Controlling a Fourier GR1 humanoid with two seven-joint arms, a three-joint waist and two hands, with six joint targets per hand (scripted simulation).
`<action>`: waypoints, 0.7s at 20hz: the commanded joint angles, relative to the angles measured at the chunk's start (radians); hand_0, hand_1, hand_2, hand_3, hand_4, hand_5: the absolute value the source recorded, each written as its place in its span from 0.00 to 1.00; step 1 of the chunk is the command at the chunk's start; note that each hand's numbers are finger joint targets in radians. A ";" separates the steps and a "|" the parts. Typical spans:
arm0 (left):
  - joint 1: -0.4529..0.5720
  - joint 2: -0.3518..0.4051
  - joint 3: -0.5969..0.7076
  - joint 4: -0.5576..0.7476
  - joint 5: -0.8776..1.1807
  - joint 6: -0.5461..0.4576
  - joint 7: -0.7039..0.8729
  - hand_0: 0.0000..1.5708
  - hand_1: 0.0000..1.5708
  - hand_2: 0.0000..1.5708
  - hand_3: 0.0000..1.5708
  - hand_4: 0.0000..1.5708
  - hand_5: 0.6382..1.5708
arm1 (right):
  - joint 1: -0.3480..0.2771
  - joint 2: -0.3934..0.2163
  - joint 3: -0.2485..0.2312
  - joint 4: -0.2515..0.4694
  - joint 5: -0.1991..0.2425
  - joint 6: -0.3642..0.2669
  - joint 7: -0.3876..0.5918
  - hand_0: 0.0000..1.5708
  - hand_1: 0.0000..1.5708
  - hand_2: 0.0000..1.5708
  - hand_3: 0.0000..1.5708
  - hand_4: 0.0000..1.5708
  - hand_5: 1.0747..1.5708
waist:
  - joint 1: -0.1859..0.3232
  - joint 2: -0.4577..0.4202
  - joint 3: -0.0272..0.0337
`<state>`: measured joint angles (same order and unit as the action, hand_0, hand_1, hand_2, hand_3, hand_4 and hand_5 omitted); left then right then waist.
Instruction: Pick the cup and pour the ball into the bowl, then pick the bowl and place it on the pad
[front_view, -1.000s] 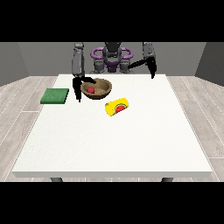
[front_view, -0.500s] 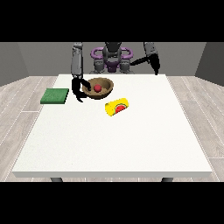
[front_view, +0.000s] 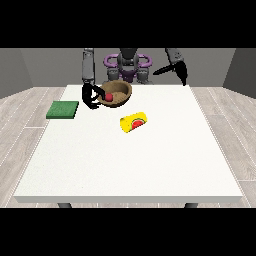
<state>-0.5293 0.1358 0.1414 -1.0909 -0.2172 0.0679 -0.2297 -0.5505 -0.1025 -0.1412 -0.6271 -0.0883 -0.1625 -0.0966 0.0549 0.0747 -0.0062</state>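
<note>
A brown wooden bowl (front_view: 120, 90) is lifted off the white table (front_view: 130, 160) at the back left, tilted, with a red ball (front_view: 108, 97) inside it. The hand at the view's left (front_view: 92, 96) has its fingers curled round the bowl's near-left rim. A yellow cup (front_view: 134, 122) with a red mark lies on its side near the table's middle, apart from both hands. A green pad (front_view: 63, 109) lies flat by the left edge, left of the bowl. The hand at the view's right (front_view: 182, 75) hangs raised above the back right, holding nothing.
The robot's purple and grey torso (front_view: 128, 65) stands behind the table's far edge. Grey plank floor surrounds the table on all sides.
The bowl has risen off the table in the hand at the view's left and tilted. The arm at the view's right has swung up and outward.
</note>
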 joint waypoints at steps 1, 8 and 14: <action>0.045 -0.005 -0.009 -0.011 0.000 0.005 0.005 0.00 0.00 0.00 0.00 0.00 1.00 | -0.034 -0.022 -0.015 -0.014 -0.020 -0.003 0.115 1.00 1.00 1.00 1.00 0.66 0.98 | -0.004 -0.038 0.0062; 0.038 0.003 0.015 0.029 0.011 0.039 -0.047 0.00 0.00 0.00 0.00 0.00 1.00 | -0.058 -0.153 -0.055 -0.086 -0.071 0.117 0.235 1.00 1.00 1.00 1.00 0.67 0.98 | -0.047 -0.019 0.0063; 0.058 -0.019 -0.004 0.001 -0.003 0.066 -0.102 0.00 0.00 0.00 0.00 0.00 1.00 | -0.021 -0.280 -0.168 -0.047 -0.169 0.251 0.173 1.00 1.00 1.00 1.00 0.69 0.98 | -0.048 0.054 0.0067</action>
<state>-0.4806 0.1444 0.1590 -1.0705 -0.2065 0.1049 -0.2924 -0.5815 -0.3185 -0.2492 -0.6942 -0.2051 0.0250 0.0926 0.0023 0.0846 0.0000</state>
